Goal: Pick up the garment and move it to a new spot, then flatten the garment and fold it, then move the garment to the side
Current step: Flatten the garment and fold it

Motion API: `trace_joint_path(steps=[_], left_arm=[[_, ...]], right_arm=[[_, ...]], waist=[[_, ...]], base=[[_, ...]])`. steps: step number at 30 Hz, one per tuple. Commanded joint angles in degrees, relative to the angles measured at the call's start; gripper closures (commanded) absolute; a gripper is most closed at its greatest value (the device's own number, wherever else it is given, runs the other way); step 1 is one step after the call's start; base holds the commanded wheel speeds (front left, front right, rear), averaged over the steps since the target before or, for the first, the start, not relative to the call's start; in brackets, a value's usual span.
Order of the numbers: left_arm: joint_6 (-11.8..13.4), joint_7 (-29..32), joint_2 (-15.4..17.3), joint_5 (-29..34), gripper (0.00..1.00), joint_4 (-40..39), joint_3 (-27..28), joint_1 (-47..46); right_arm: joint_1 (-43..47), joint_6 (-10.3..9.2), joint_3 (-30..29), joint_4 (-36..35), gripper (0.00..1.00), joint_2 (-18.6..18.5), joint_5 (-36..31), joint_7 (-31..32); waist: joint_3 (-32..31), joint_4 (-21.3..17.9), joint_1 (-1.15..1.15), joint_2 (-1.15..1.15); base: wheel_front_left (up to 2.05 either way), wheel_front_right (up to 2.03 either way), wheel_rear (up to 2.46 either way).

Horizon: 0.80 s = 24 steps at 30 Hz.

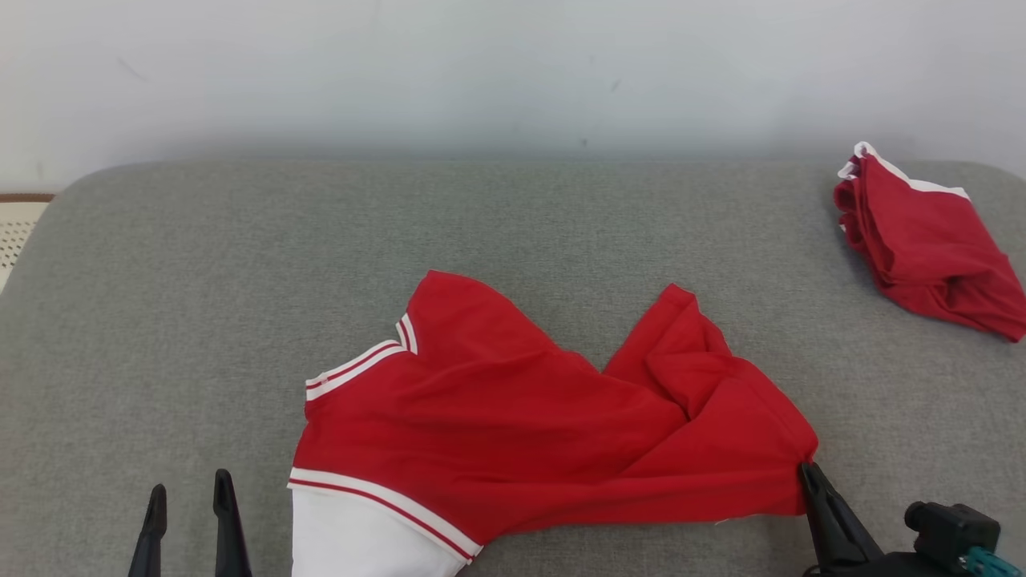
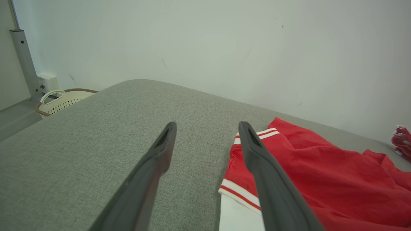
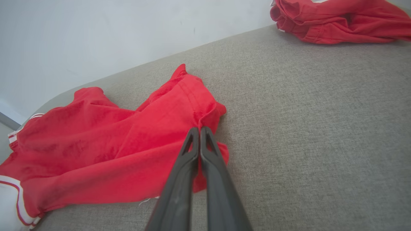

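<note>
Head view: garment, red with white striped trim and a white panel, lying rumpled and half spread on grey fabric counter, from picture centre down toward 6 o'clock. Striped collar edge on its 9 o'clock side, white panel at 7 o'clock running off the bottom edge, two red peaks pointing to 12 and 1 o'clock. Right claw at 4 o'clock of the picture, fingers pressed together on the garment's right-hand corner, cloth pinched between the tips. Left claw at 7 o'clock, fingers spread, just left of the garment, holding nothing; held clear of the fabric. Folded red bundle with white edging at 2 o'clock near the counter's far right corner, well apart from the garment. Pale perforated basket past the counter's edge at 9 o'clock. Plain pale wall across 12 o'clock.

Left wrist view: spread fingers over bare grey fabric, striped hem and white panel of the garment partly behind the right-hand finger toward 5 o'clock; basket at 9 o'clock beside a grey upright post.

Right wrist view: tips shut tight at picture centre, fold of red hem caught between them; rest of the garment trailing toward 8 o'clock, folded red bundle at 1 o'clock.
</note>
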Motion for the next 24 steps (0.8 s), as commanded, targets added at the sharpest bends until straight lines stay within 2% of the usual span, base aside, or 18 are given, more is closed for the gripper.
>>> trace_joint_path(steps=[1,7,13,19,24], left_arm=[[0.11,-0.15,0.0,-0.39,0.0,0.15,0.24,0.42],[0.53,-0.14,-0.01,-0.81,0.0,0.42,0.3,0.05],[0.32,-0.14,0.0,-0.98,0.0,0.86,-0.1,-0.89],[-0.21,-0.14,0.0,-0.82,0.0,1.58,-0.85,-1.34],[-0.7,-0.14,0.0,-0.76,0.0,2.71,-1.56,-2.16]], right_arm=[[0.97,0.01,0.31,-1.41,1.0,-0.64,0.71,0.81],[4.41,0.01,-1.13,-10.54,1.0,-1.64,3.15,5.23],[1.51,0.01,0.72,-14.77,1.0,-1.3,2.29,7.16],[-4.65,0.01,2.08,-10.82,1.0,-0.47,-2.02,7.62],[-11.54,0.01,3.45,-1.99,1.0,1.33,-4.85,5.97]], waist=[[0.19,-0.49,0.0,0.0],[0.75,-1.38,0.0,0.0],[1.2,-1.35,0.0,0.0],[1.49,0.37,0.0,0.0],[1.53,2.08,0.0,0.0]], base=[[0.0,0.0,0.0],[0.0,0.0,0.0],[0.0,0.0,0.0],[0.0,0.0,0.0],[0.0,0.0,0.0]])
